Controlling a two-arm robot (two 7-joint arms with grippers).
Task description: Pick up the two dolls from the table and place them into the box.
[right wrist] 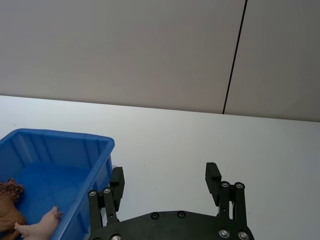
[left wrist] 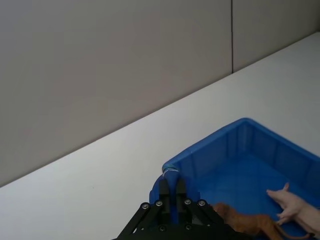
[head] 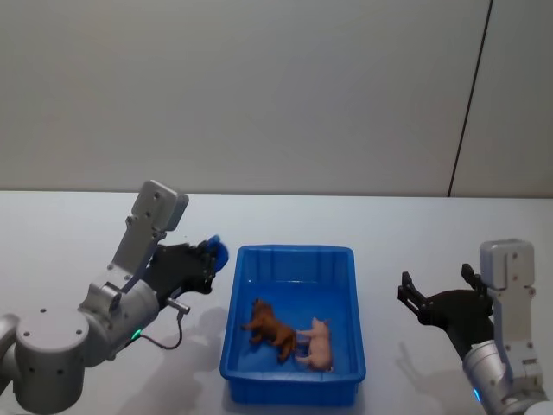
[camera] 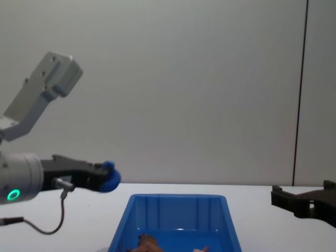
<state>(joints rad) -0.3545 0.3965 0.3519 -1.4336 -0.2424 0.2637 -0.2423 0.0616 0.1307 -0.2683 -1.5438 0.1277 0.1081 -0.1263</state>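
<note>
Dolls, shaggy reddish-brown [head: 271,328] and pale pink [head: 319,344], lying inside bright blue plastic bin [head: 294,259] between clenched left gripper [head: 212,256] gripping small blue ball [camera: 109,176], liable to drop in, and released right gripper [head: 439,290].

- Bright blue rectangular plastic bin [head: 294,259]: on the flat white tabletop [head: 69,233], between the two arms.
- Shaggy reddish-brown toy animal [head: 271,328]: inside bin, near end, left.
- Pale pink toy animal [head: 319,344]: inside bin, just right of the brown one, touching it.
- Left gripper [head: 210,256]: above table, beside bin's left far corner.
- Right gripper [head: 436,292]: right of bin, apart.
</note>
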